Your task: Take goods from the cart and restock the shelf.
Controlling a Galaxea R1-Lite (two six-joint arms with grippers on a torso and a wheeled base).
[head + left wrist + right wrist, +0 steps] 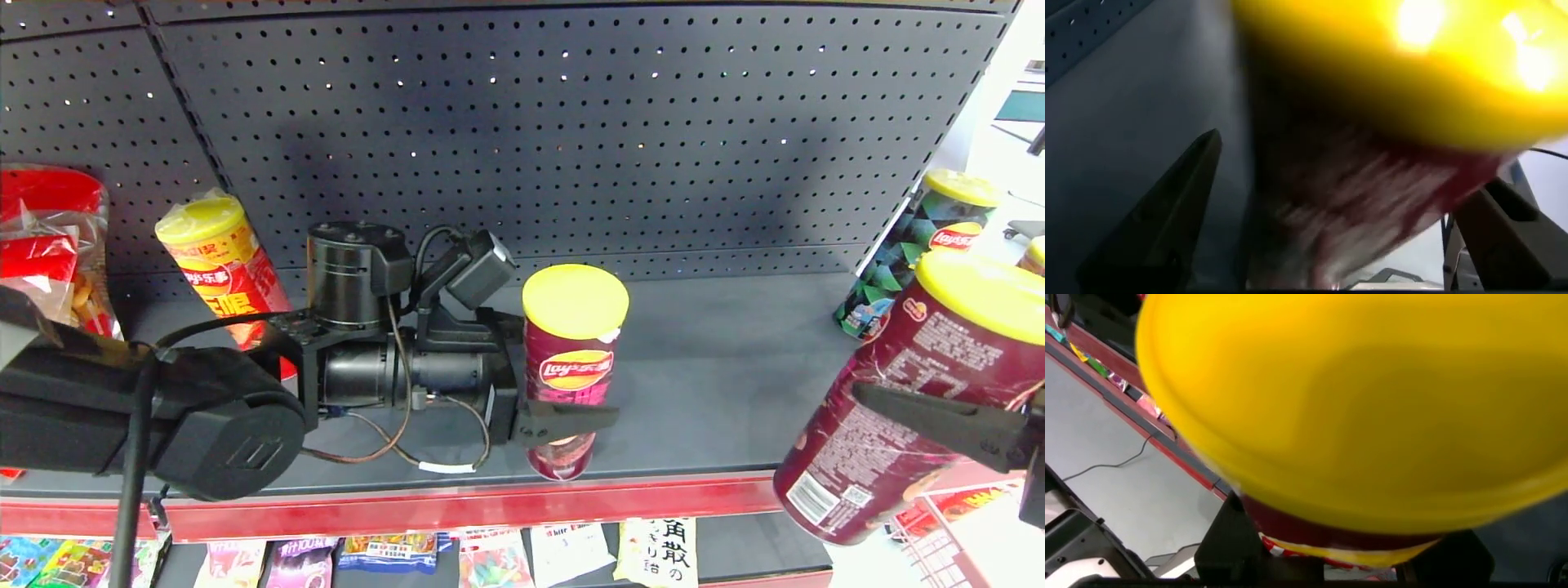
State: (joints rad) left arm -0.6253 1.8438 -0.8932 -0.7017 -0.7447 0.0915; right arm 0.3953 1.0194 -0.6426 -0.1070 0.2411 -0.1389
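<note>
Two maroon cans to account for. Finds the standing can (pixel 574 351) upright on the shelf (pixel 718 384), close to its front lip, with the left gripper (pixel 584 404) parted round it and a gap showing on either flank; reads as one item stocked. Finds the tilted can (pixel 865 457) clamped in the right gripper (pixel 906 400), hanging off the shelf's front right corner, not yet over the board. Leaves that one to bring in and set upright, likely in the bare stretch right of the first. Cannot judge the stock left beyond these two.
</note>
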